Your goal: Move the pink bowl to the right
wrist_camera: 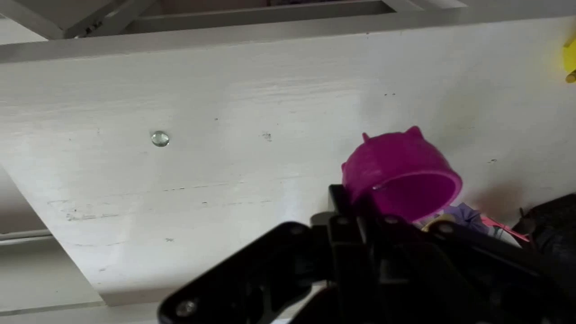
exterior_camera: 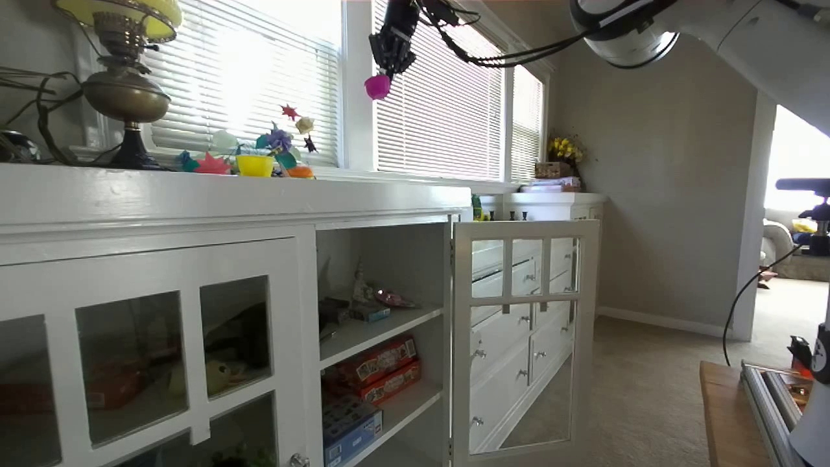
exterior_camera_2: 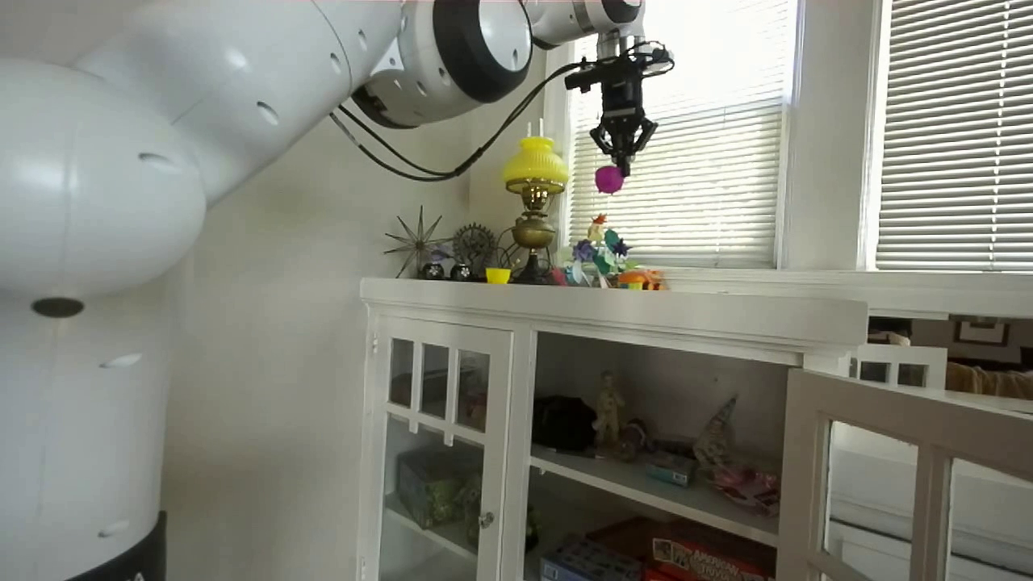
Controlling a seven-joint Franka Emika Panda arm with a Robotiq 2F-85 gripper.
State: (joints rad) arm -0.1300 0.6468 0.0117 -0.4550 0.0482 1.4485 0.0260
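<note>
Claw (exterior_camera_2: 623,167) is clamped onto one side of the pink bowl (wrist_camera: 400,155), cabinet top (wrist_camera: 270,103) well below it, and even further down there's a red box (exterior_camera_2: 702,537) reading "AMERICAN".

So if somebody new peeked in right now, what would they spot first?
Probably the bright pink bowl, pinched by its edge in the black pincer above the white cabinet. Then perhaps the yellow-shaded lamp, standing on the cabinet top with colourful flowers close by. Lower down, the open cabinet door might catch their eye too.
</note>
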